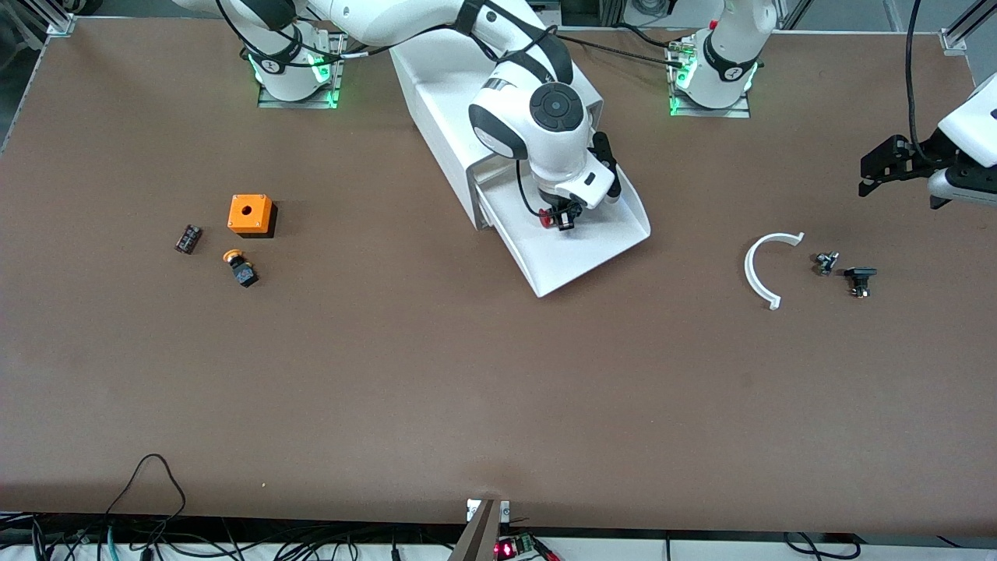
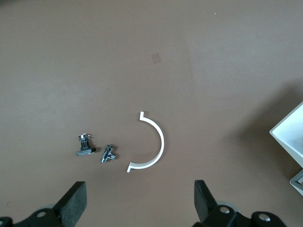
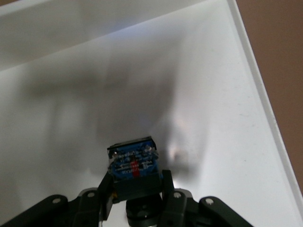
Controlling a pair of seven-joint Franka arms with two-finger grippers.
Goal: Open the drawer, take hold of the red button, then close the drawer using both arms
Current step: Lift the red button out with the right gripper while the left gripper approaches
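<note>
The right pincer (image 1: pixel 562 217) grips the button (image 3: pixel 132 165) by its stiff, light black body over the open drawer (image 1: pixel 600 249). The left pincer (image 2: pixel 137 208) waits wide over the desk (image 1: pixel 467 389).

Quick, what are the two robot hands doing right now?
Right gripper: shut on the button, over the open drawer.
Left gripper: open, holding nothing, waiting over the table near the white curved piece.

A robotics lab is showing here: two white arms (image 1: pixel 537 117) are standing bolted on lit bases (image 1: pixel 296 82) along the brown desk (image 1: pixel 436 389), with loose cables (image 1: pixel 156 506) trailing below its edge.
</note>
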